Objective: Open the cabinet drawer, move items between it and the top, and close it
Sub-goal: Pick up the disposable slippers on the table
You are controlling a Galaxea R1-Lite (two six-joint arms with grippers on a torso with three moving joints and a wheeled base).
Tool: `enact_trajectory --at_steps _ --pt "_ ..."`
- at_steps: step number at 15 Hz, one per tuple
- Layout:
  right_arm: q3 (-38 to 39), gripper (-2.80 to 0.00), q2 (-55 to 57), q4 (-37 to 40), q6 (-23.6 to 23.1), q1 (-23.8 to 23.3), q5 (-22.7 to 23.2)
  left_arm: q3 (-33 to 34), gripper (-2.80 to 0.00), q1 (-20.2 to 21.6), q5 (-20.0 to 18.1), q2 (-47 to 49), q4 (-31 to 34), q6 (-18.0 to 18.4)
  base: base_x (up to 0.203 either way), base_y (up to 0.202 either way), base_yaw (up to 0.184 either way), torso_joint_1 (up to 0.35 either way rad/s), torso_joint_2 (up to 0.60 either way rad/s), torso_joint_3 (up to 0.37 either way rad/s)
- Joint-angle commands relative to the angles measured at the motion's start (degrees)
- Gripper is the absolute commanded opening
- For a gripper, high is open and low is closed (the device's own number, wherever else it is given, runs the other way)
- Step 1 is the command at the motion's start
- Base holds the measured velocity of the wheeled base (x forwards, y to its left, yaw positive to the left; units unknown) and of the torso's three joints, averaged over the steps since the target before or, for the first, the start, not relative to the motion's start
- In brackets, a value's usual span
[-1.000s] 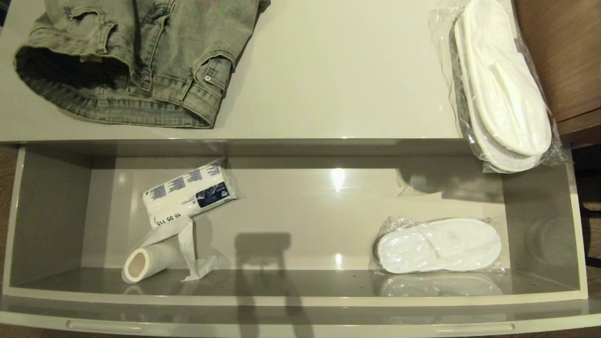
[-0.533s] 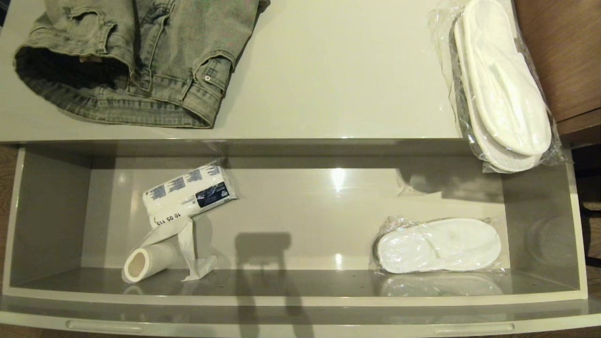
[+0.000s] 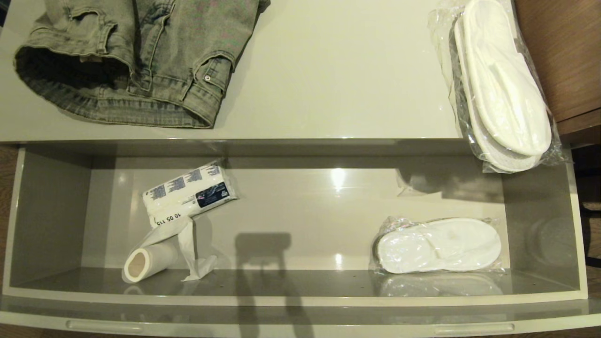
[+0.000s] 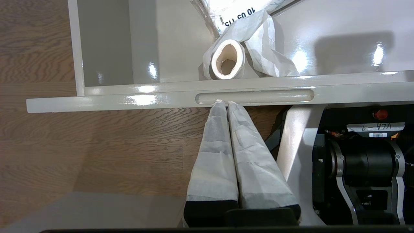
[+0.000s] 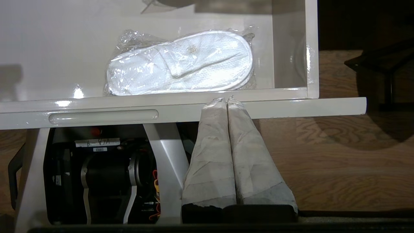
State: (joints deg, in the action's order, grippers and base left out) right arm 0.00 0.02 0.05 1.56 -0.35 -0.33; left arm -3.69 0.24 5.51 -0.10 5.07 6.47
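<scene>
Across the last second the head view shows no change: every item keeps its position and the cabinet drawer [image 3: 300,220] stays fully pulled out. This indicates a pause between steps; the opening step appears complete, and transfer and closing remain.

Item locations:
1. The folded denim garment [image 3: 136,61] lies on the top [image 3: 338,80], upper left of the frame.
2. 1 wrapped pair of slippers [image 3: 500,84] lies on the top at the upper right, its near end overhanging the drawer opening.
3. A 2nd wrapped slipper pair [image 3: 439,245] lies inside the drawer, lower right, close to the front wall.
4. The tissue pack [image 3: 188,192] and the paper roll [image 3: 149,260] lie touching each other inside the drawer, lower left.

Arm pose:
- Neither arm appears in the head view; both sit low, in front of the drawer front.
- The left end effector [image 4: 223,103] is closed on nothing, fingertips together at the edge of the left slot handle [image 4: 255,96].
- The right end effector [image 5: 223,100] is likewise closed and empty, its tips at the drawer front, beside the right slot handle [image 5: 103,116] and not in it.

Judgement: both arms are placed for a push or pull on the front, not for reaching an item.
</scene>
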Motion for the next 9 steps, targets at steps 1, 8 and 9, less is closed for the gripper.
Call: enact_trajectory --at_steps 1,8,9 --pt "0.1 -2.8 -0.1 0.0 0.0 0.0 0.0 0.0 -2.8 0.0 0.0 0.2 0.0 0.0 0.0 0.0 0.0 0.0 0.0 0.0" --pt "0.1 -2.8 -0.1 0.0 0.0 0.0 0.0 2.6 -2.8 0.0 -4.1 0.2 -7.5 -1.5 0.0 0.0 0.0 0.0 0.0 0.0" --pt "0.1 -2.8 -0.1 0.0 0.0 0.0 0.0 3.1 -2.8 0.0 -5.2 0.2 -10.3 -2.4 0.0 0.0 0.0 0.0 0.0 0.0"
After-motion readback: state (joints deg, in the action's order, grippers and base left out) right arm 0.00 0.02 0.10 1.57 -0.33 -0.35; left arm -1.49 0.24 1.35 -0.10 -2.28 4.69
